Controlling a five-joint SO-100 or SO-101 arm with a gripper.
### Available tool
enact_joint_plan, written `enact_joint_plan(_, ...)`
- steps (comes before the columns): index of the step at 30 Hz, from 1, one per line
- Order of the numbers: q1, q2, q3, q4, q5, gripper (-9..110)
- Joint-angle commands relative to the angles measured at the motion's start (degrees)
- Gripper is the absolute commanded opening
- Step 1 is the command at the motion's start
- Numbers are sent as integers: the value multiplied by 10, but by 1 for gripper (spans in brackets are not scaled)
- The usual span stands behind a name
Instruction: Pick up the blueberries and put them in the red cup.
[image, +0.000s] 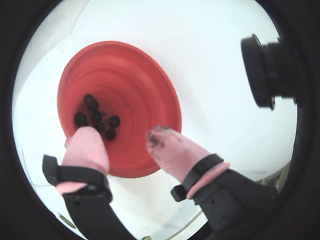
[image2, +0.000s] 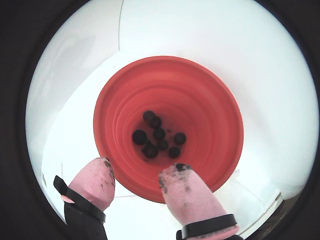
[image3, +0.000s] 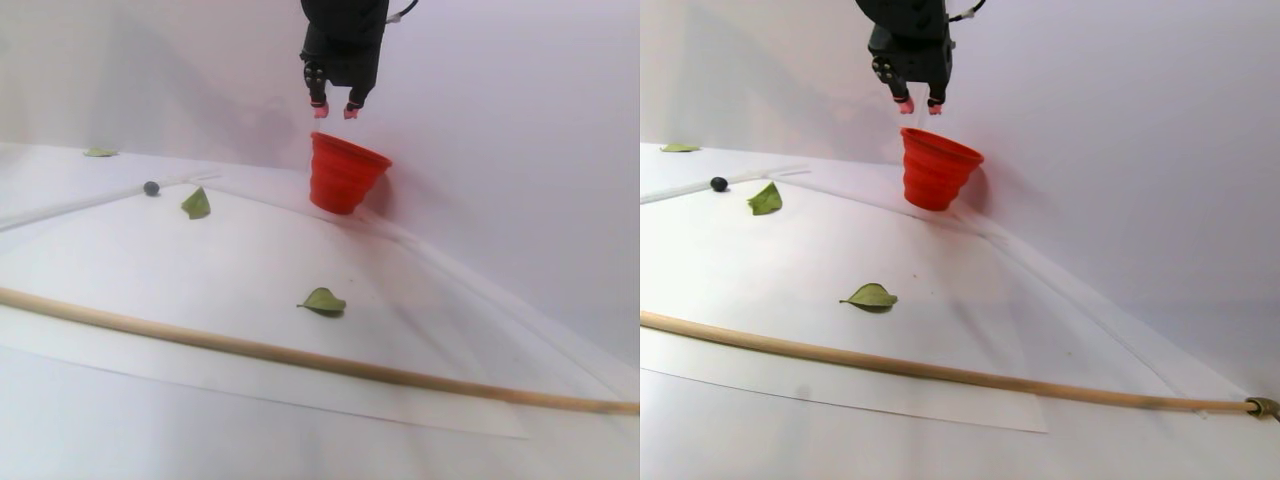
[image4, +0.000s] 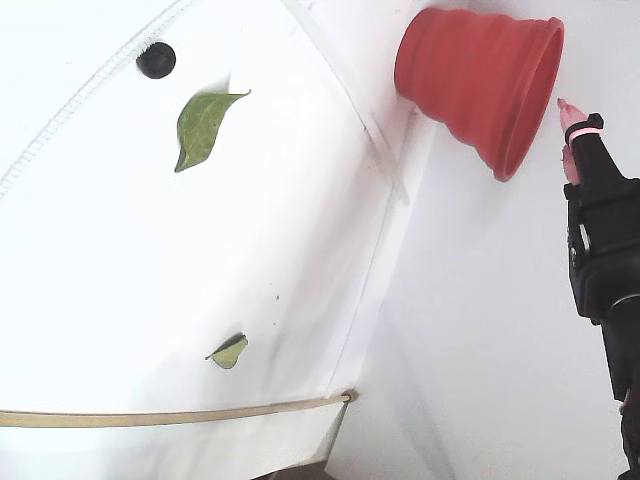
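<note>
- Paper sheet (image3: 200, 290) is lying white across the table, and it is carrying everything else I am seeing in the stereo pair view.
- Wooden rod (image3: 300, 358) is running across the near part of that sheet, from the left edge toward the right.
- Red cup (image2: 200, 100) is standing upright at the far corner of the sheet, close to the wall, and I am looking straight down into its stepped inside in both wrist views.
- Gripper (image2: 142, 182) of mine is hovering just above the cup's rim; my two pink-covered fingers (image2: 187, 200) are standing apart with nothing between them, and dark smears are showing on their tips.
- Green leaves are lying on the sheet: one (image3: 196, 204) near the far left, one (image3: 322, 300) in the middle, and another (image3: 100, 152) far off at the left edge.
- Blueberries (image2: 159, 134) are sitting in a cluster at the bottom of the cup, about eight of them.
- One more blueberry (image3: 151, 188) is resting on the sheet, well apart from the cup and just beside the far-left leaf.
</note>
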Motion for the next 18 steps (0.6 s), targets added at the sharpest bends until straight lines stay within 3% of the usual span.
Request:
enact_joint_plan(1, -4, 102, 0, 7, -3, 17)
enact_joint_plan(18, -68, 183, 81, 71, 6, 17)
